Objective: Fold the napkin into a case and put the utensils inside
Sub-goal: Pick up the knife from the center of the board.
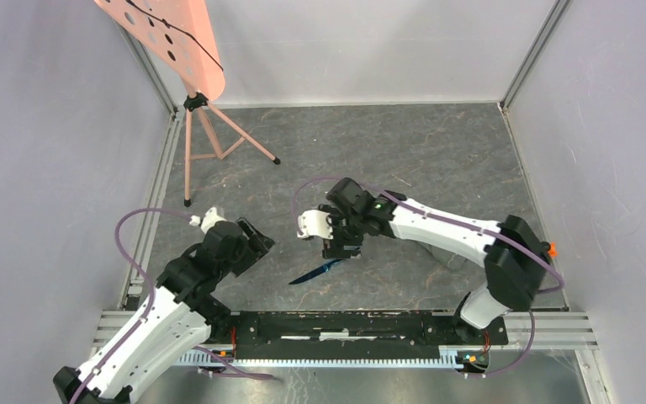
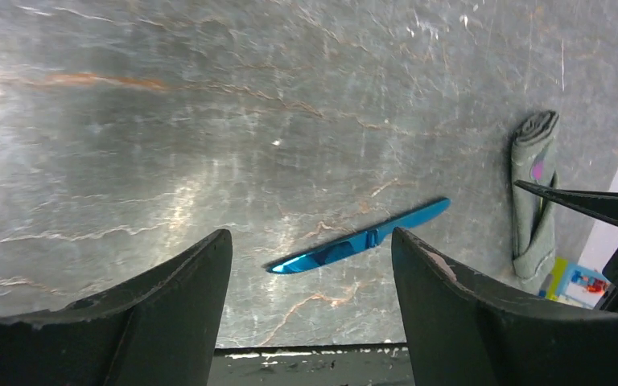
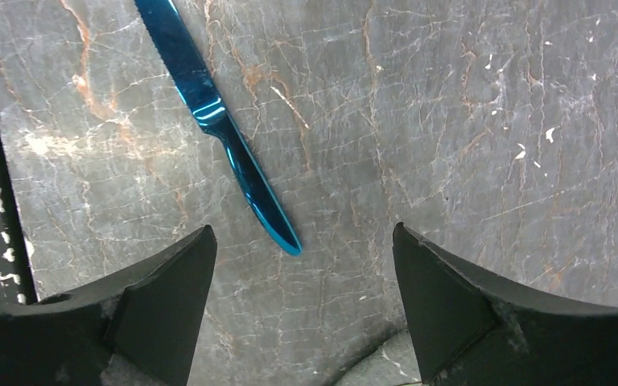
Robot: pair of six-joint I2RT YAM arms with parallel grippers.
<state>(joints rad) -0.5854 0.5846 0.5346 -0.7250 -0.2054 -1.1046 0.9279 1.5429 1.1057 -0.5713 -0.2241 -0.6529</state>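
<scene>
The bench (image 1: 437, 160) is a dark slate slab veined with rust and white, scuffed and shiny under the lights. Pale lilac walls (image 1: 345, 42) close it in on three sides, with aluminium rails (image 1: 153, 181) at the corners. At 10 o'clock a salmon perforated panel (image 1: 168, 34) sits on a thin tripod stand (image 1: 187, 160).

A blue knife (image 1: 320, 271) lies flat on the bare slate at about 6 o'clock, slanted, touching nothing. The right end effector (image 3: 304, 229) hangs just above its 1 o'clock end, fingers spread wide and holding nothing; in its own view the knife (image 3: 209, 104) runs off toward 11 o'clock. The left end effector (image 2: 310, 235) sits at 9 o'clock of the knife, fingers likewise apart and empty, with the knife (image 2: 362, 239) showing between them.

The napkin (image 2: 531, 185) lies as a narrow rolled bundle well apart from the knife, at its 3 o'clock in the left wrist view. A bit of pink and green shows in its fold. A coloured block (image 2: 575, 281) lies just beside its near end.
</scene>
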